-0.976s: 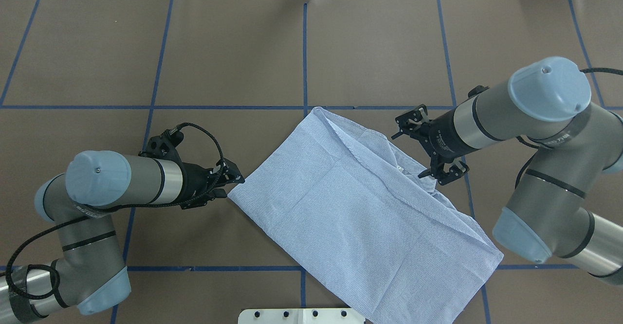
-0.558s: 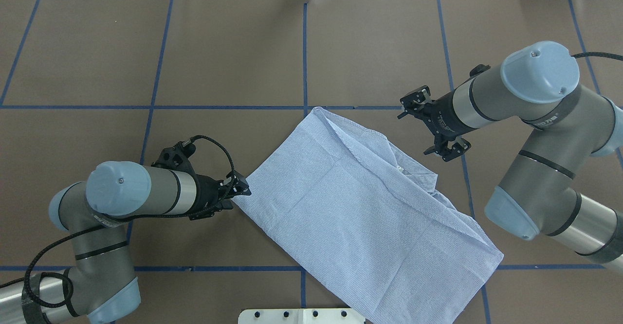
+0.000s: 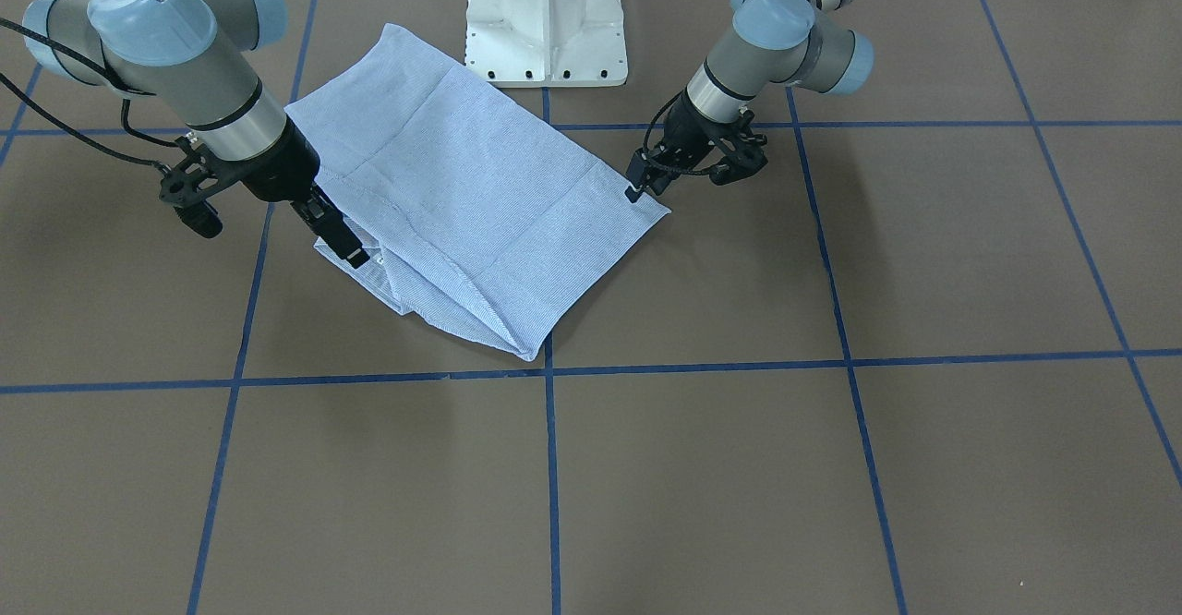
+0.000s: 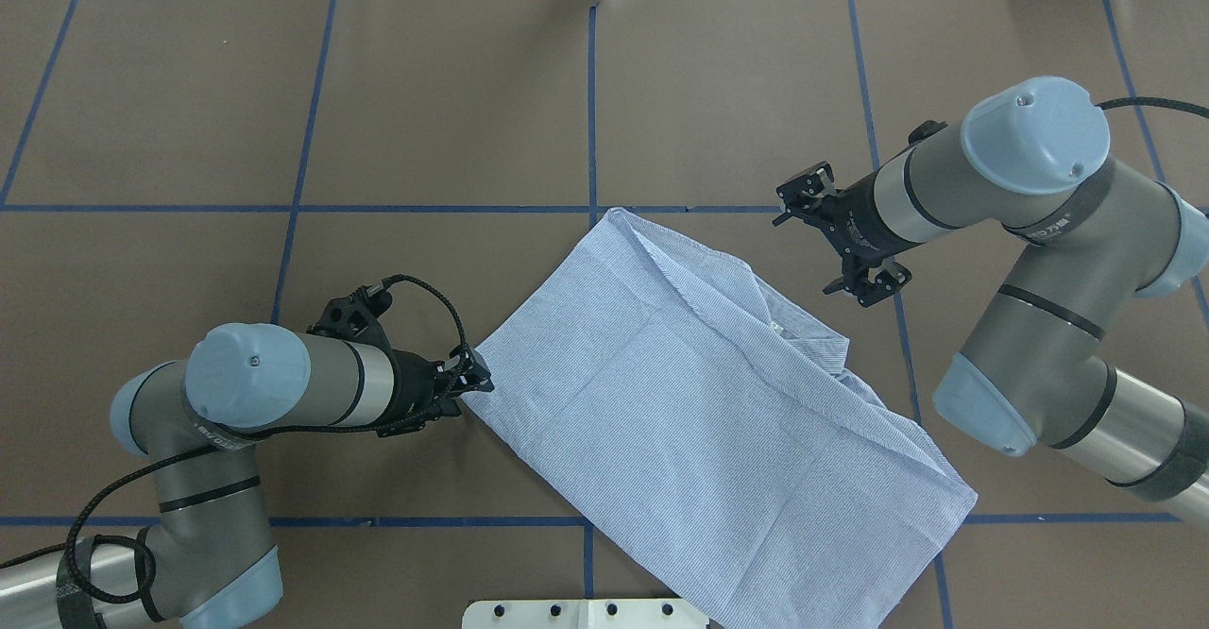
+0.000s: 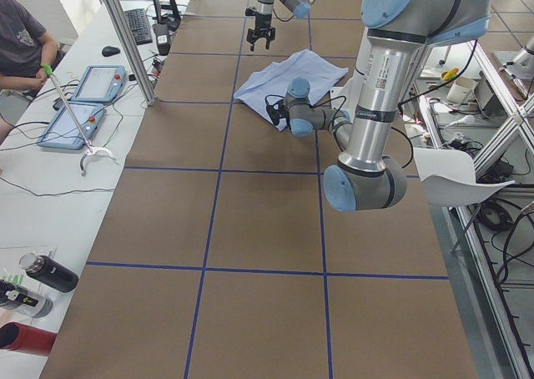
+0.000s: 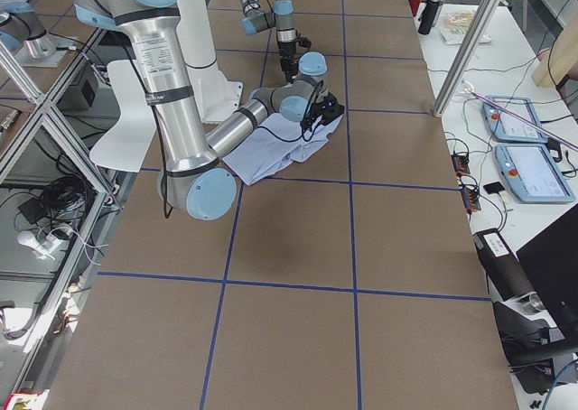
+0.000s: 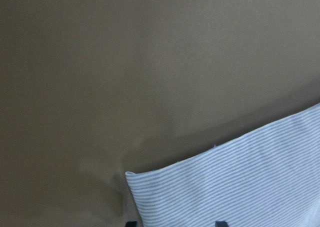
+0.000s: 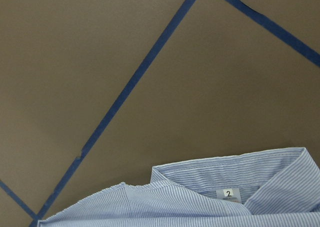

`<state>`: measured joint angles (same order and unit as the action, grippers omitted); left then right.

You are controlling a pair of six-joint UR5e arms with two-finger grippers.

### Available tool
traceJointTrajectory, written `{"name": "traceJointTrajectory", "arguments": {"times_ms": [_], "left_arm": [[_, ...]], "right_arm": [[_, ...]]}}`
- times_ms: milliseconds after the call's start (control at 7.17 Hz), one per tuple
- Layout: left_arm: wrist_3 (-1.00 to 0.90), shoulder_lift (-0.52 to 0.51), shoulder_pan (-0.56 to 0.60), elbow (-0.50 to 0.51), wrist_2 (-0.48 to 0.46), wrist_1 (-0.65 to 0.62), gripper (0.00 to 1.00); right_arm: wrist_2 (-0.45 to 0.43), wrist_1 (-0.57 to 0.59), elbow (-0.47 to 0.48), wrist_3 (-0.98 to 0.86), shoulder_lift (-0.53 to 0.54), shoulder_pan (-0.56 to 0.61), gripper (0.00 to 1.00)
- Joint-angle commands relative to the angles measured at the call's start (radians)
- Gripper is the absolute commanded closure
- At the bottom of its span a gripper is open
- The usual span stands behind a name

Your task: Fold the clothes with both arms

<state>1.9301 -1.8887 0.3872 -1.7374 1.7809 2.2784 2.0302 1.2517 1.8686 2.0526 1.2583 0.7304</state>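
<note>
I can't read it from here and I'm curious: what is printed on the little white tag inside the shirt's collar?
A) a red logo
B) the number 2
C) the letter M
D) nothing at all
B: in the right wrist view the tag, just under the collar of the shirt, bears a dark 2.

Shirt [image 4: 699,402] of thin, soft, creased cloth; table [image 4: 453,91] matt brown, paper-like; right arm [image 4: 1039,346] smooth grey metal

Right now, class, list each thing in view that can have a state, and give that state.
Shirt, folded over, lying flat on the table.
Collar, uncovered at one edge, size label showing.
Left pincer, open, tips astride a shirt corner.
Right pincer, off the shirt, near the collar; open.
</note>
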Motion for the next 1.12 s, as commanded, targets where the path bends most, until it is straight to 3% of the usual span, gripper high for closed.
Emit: {"name": "traceJointTrajectory", "arguments": {"times_ms": [0, 558, 837, 976], "left_arm": [[0.001, -0.003, -0.001, 0.001, 0.0, -0.004, 0.56], [0.001, -0.001, -0.001, -0.001, -0.011, -0.005, 0.59], [0.041, 0.003, -0.001, -0.004, -0.012, -0.005, 0.79], [0.043, 0.003, 0.001, -0.007, -0.012, -0.005, 1.0]], "right_arm": [[0.005, 0.0, 0.001, 0.001, 0.0, 0.0, 0.0], [0.007, 0.006, -0.002, 0.001, 0.0, 0.001, 0.0], [0.008, 0.026, 0.0, 0.001, 0.001, 0.003, 0.0], [0.008, 0.028, -0.003, 0.001, 0.001, 0.003, 0.0]]}}
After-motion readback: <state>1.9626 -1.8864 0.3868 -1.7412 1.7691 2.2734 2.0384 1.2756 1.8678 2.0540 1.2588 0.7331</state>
